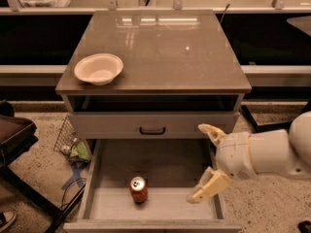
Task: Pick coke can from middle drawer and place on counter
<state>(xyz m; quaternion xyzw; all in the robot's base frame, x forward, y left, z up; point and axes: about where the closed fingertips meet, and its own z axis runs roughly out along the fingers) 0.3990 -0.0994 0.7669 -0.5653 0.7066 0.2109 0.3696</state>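
The coke can (138, 190) stands upright on the pale floor of the open middle drawer (97, 205), left of its centre and near the front. My gripper (204, 162) is at the drawer's right side, above its right wall, to the right of the can and apart from it. Its two cream fingers (209, 185) are spread wide and hold nothing. The glossy counter (165, 52) is the cabinet's top, above the drawer.
A white bowl (98, 68) sits on the counter's front left. A closed drawer front with a black handle (152, 130) is above the open drawer. A wire basket and litter (73, 147) lie on the floor at the left. A dark chair (14, 140) stands at far left.
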